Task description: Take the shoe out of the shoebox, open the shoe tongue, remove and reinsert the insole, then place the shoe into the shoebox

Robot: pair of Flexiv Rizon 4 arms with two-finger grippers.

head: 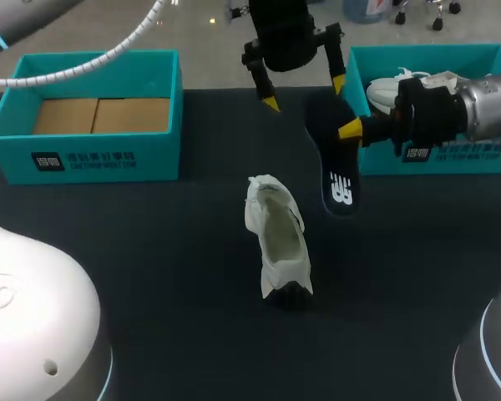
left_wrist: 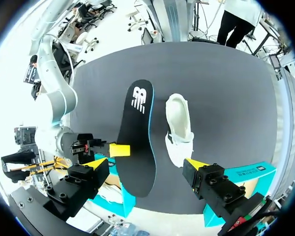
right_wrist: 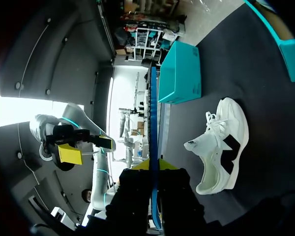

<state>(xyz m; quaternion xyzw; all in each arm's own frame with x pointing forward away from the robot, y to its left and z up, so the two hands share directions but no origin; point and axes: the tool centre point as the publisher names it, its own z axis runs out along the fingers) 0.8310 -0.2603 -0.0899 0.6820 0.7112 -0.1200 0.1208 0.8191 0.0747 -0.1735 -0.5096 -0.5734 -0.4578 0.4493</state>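
A dark insole (head: 336, 171) hangs above the table, and my right gripper (head: 351, 130) is shut on its upper end. In the right wrist view the insole (right_wrist: 153, 123) shows edge-on between my right gripper's (right_wrist: 156, 166) fingers. A white shoe (head: 277, 242) stands on its sole mid-table, its opening turned up; it also shows in both wrist views (left_wrist: 179, 125) (right_wrist: 222, 143). My left gripper (head: 306, 93) hovers open just behind the insole, holding nothing. From the left wrist, the insole (left_wrist: 137, 142) sits between that gripper's (left_wrist: 143, 164) spread fingers without touching them.
The right teal shoebox (head: 484, 154) holds another white shoe (head: 391, 90), under my right arm. A second teal box (head: 92, 159) with cardboard inside stands at the back left. Dark table (head: 167, 251) surrounds the shoe.
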